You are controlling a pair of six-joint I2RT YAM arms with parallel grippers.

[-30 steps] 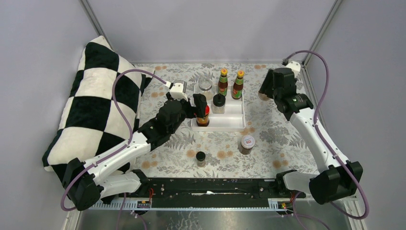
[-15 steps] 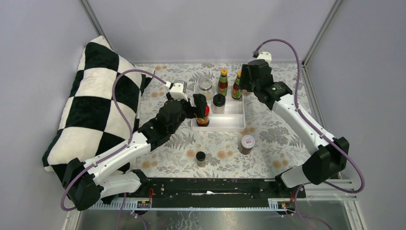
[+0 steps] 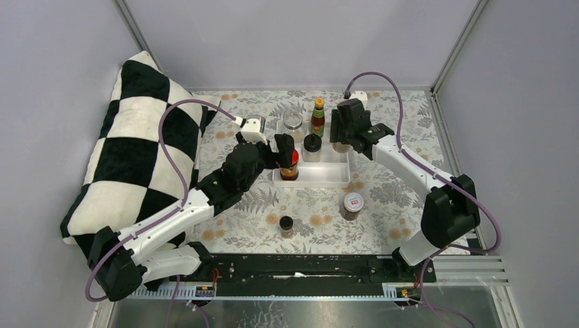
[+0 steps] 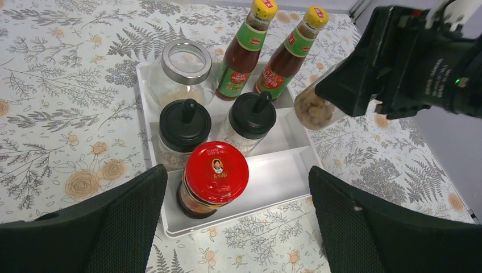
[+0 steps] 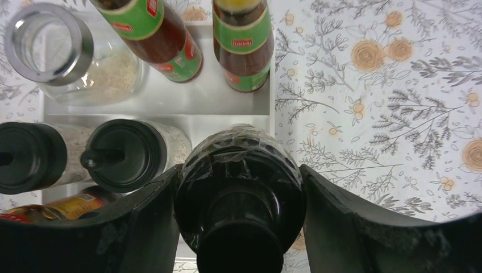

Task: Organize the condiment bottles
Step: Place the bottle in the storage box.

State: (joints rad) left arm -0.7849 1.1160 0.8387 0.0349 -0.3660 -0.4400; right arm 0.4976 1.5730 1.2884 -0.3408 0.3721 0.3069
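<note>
The left wrist view shows what the top view cannot: the left gripper (image 4: pixel 237 176) spread wide, one finger on each side of the red-lidded jar (image 4: pixel 216 172) with a gap on both sides, holding nothing. That jar stands in the near left part of the white tray (image 4: pixel 278 173). Behind it stand two black-lidded jars (image 4: pixel 185 124) (image 4: pixel 252 114), then a metal-rimmed glass jar (image 4: pixel 182 85) and two sauce bottles (image 4: pixel 244 48) (image 4: pixel 289 54).

The right wrist view shows the right gripper (image 5: pixel 240 170) clamped on a film-wrapped jar (image 5: pixel 239 193), hanging over the tray's right side, beside the black lids. From the left wrist that jar appears tilted and filled with tan lumps.

The worktop (image 3: pixel 382 184) wears a floral cloth, and the tray sits mid-width toward its far edge. A white-lidded jar (image 3: pixel 353 203) and a small black-capped jar (image 3: pixel 286 223) stand between tray and near edge. A checkered pillow (image 3: pixel 130 150) lies along the left edge, against plain grey walls.

A second ago the right arm was near the far right corner; it has swung in over the tray and now hides one sauce bottle from above. The left arm has not moved
</note>
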